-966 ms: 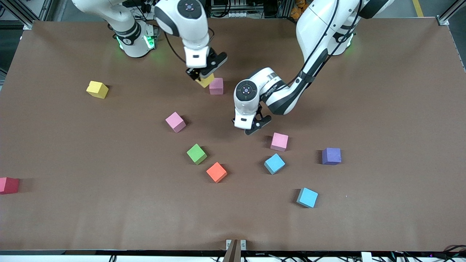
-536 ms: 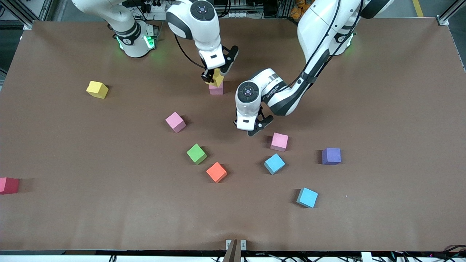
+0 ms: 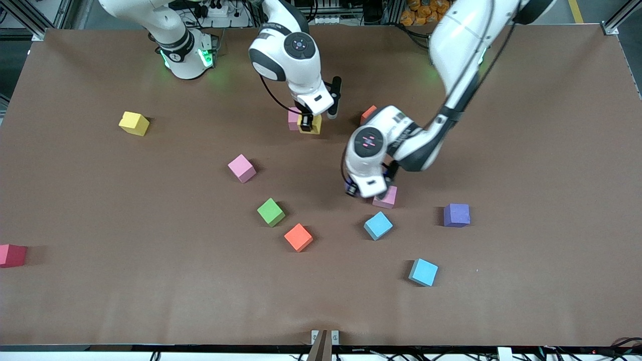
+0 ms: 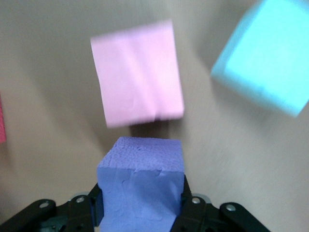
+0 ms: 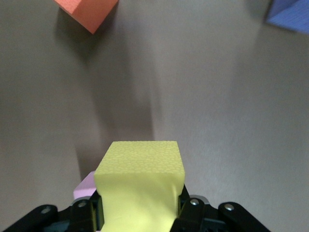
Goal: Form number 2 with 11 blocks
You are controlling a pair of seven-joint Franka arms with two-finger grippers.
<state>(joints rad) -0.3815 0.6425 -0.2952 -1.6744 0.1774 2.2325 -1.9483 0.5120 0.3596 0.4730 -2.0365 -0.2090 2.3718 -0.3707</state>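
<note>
Two cubes are gripped: the right end effector (image 3: 309, 122) is clamped on a yellow cube (image 5: 140, 181) held clear of a pink cube (image 3: 293, 119), and the left end effector (image 3: 368, 193) squeezes a purple cube (image 4: 141, 186) over another pink cube (image 3: 386, 198). Other blocks are scattered mid-surface (image 3: 526, 150), with the edges mostly open.

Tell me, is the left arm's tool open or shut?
Shut: the left tool clamps a purple block between its fingers, seen in the left wrist view.

Scattered blocks (image 3: 298, 237) are pink, green, orange, light blue, purple and yellow on a plain brown table (image 3: 526, 150).
</note>
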